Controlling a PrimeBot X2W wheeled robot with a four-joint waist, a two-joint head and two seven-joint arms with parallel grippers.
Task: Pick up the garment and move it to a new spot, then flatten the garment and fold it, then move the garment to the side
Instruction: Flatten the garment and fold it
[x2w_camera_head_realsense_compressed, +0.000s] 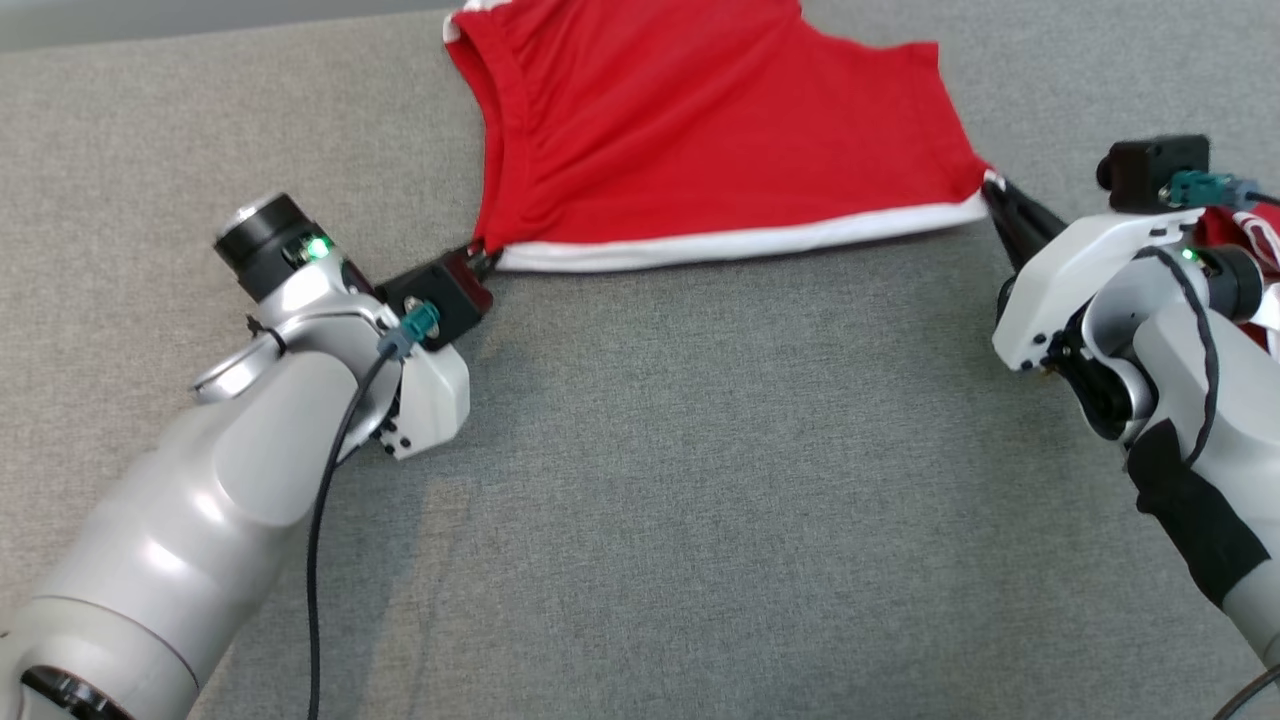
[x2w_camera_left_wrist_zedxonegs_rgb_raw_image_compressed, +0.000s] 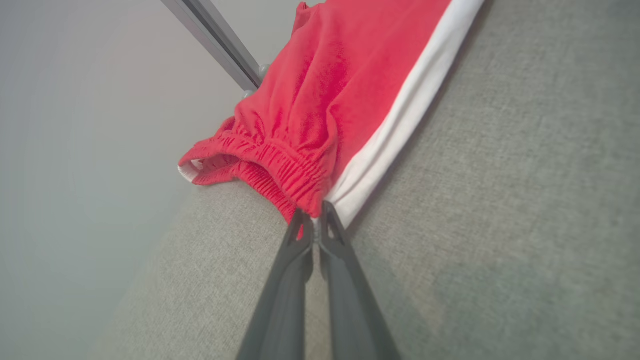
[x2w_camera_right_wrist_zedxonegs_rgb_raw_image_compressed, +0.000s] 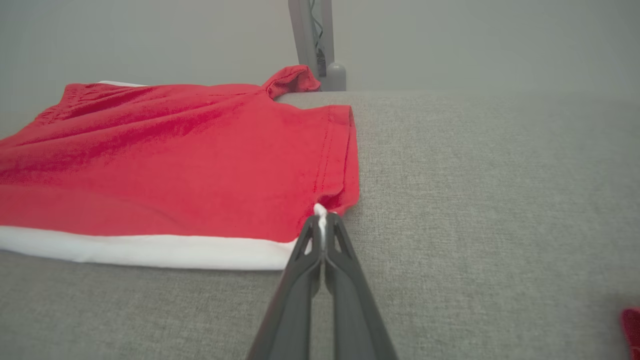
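Observation:
A pair of red shorts (x2w_camera_head_realsense_compressed: 700, 130) with a white side stripe lies spread on the grey cloth table, its near edge stretched between my two grippers. My left gripper (x2w_camera_head_realsense_compressed: 483, 252) is shut on the waistband corner, where the gathered elastic (x2w_camera_left_wrist_zedxonegs_rgb_raw_image_compressed: 280, 165) meets the white stripe (x2w_camera_left_wrist_zedxonegs_rgb_raw_image_compressed: 400, 115); its fingertips (x2w_camera_left_wrist_zedxonegs_rgb_raw_image_compressed: 314, 220) pinch the cloth. My right gripper (x2w_camera_head_realsense_compressed: 993, 185) is shut on the leg-hem corner of the shorts (x2w_camera_right_wrist_zedxonegs_rgb_raw_image_compressed: 200, 160), fingers (x2w_camera_right_wrist_zedxonegs_rgb_raw_image_compressed: 320, 222) closed on a bit of white trim. The far part of the garment runs off the top of the head view.
The grey fabric table (x2w_camera_head_realsense_compressed: 700, 480) stretches wide in front of the shorts. Another red and white cloth (x2w_camera_head_realsense_compressed: 1250, 240) lies at the right edge behind my right wrist. A metal post (x2w_camera_right_wrist_zedxonegs_rgb_raw_image_compressed: 312, 40) stands beyond the table's far edge.

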